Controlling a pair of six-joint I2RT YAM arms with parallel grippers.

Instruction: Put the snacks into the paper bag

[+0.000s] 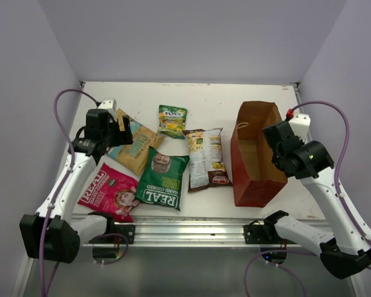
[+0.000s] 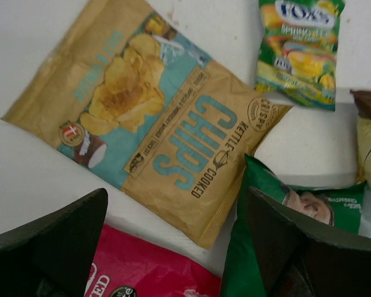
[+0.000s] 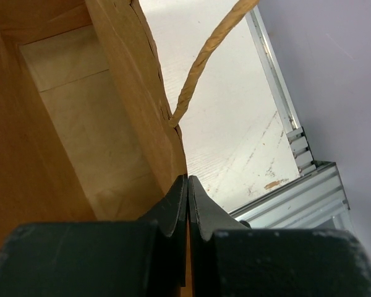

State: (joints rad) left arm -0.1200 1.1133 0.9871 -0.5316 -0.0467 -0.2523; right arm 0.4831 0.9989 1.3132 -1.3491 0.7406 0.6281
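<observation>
A: Now, left pincer [image 2: 176, 195] apart over the tan-and-teal packet [image 2: 154, 124], ten o'clock on the surface [image 1: 222, 99]
B: Probably light, crinkly, slippery, so pinch its sealed edge. Right pincer [image 3: 187, 185] clamps the paper bag [image 1: 246, 170], three o'clock

- My top camera looks down from behind over the whole table [image 1: 204, 99].
- Left wrist: close above the tan-and-teal packet [image 2: 148, 124].
- Right wrist: close, into the paper bag [image 3: 80, 124].
</observation>
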